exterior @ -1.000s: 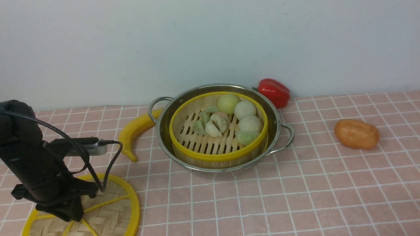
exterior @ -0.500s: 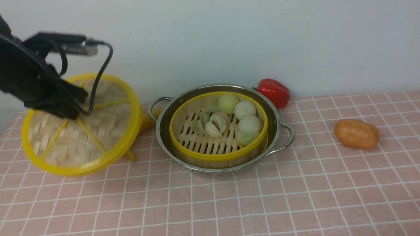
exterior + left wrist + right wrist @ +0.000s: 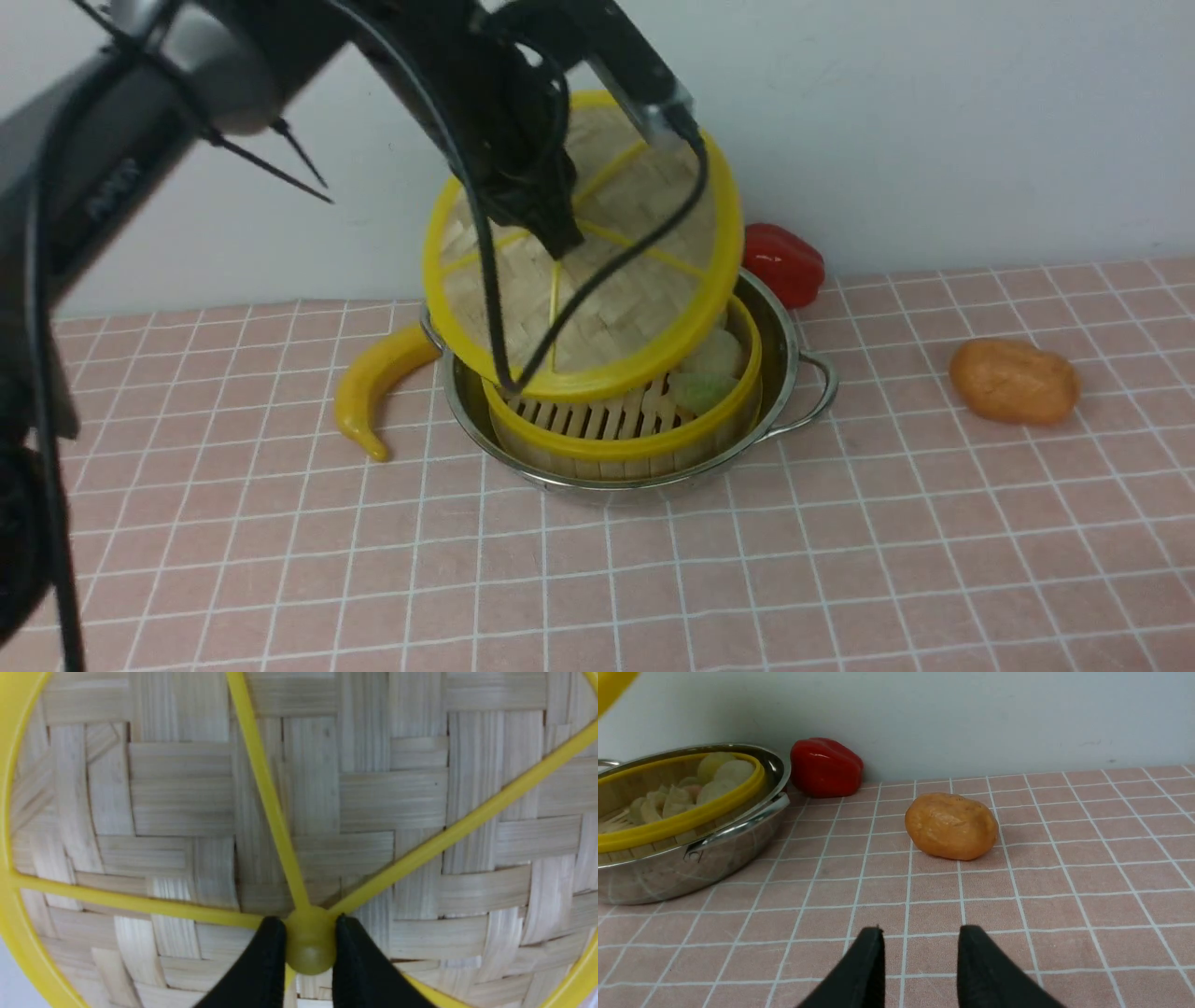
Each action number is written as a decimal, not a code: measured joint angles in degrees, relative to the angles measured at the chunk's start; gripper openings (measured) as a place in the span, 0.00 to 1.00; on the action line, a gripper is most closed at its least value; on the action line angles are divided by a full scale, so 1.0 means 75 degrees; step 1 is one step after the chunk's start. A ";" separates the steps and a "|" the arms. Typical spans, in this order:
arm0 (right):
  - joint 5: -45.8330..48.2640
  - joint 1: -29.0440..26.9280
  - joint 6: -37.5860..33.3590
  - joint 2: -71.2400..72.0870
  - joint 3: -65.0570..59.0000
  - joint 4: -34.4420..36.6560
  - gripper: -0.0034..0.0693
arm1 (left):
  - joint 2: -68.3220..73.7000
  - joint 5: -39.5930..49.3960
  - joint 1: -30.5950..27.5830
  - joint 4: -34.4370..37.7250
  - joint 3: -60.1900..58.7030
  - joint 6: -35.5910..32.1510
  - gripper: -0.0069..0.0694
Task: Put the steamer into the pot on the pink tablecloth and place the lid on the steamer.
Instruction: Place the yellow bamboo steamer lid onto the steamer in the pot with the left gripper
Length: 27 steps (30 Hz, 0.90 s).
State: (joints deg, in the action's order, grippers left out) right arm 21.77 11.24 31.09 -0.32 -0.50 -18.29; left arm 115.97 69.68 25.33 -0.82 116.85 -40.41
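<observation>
The steamer sits inside the steel pot on the pink tablecloth, with pale dumplings inside. The woven lid hangs tilted just above the steamer, its low edge near the steamer's rim. My left gripper is shut on the lid's yellow hub. My right gripper is low over bare cloth to the right of the pot, open and holding nothing. It does not show in the front view.
A yellow banana lies left of the pot. A red pepper sits behind the pot by the wall. An orange potato-like lump lies to the right.
My left arm lifted the lid off the cloth at the front left, carried it up and rightward, and now holds it tilted over the steamer. The right gripper's state is unchanged.
</observation>
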 joint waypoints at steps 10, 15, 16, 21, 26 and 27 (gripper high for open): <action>0.0000 0.0000 0.0000 0.0000 0.0000 0.0000 0.38 | 0.0706 0.0080 0.0249 -0.0752 0.0009 -0.0023 0.24; 0.0000 0.0000 0.0000 0.0000 0.0000 0.0000 0.38 | 0.0740 0.0072 0.0249 -0.0700 0.0009 -0.0027 0.24; 0.0000 0.0000 0.0000 0.0000 0.0000 0.0000 0.38 | 0.0740 0.0031 0.0249 -0.0682 0.0009 -0.0037 0.24; 0.0000 0.0000 0.0000 0.0000 0.0000 0.0000 0.38 | 0.0740 -0.0325 0.0249 -0.0691 0.0009 -0.0043 0.24; 0.0000 0.0000 0.0000 0.0000 0.0000 0.0000 0.38 | 0.0799 -0.0325 0.0249 -0.0577 0.0009 -0.0109 0.24; 0.0000 0.0000 0.0000 0.0000 0.0000 0.0000 0.38 | 0.0854 -0.0325 0.0249 -0.0560 0.0009 -0.0133 0.24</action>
State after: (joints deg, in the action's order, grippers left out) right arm 21.77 11.24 31.09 -0.32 -0.50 -18.29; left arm 122.37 67.24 27.20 -5.02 116.92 -41.40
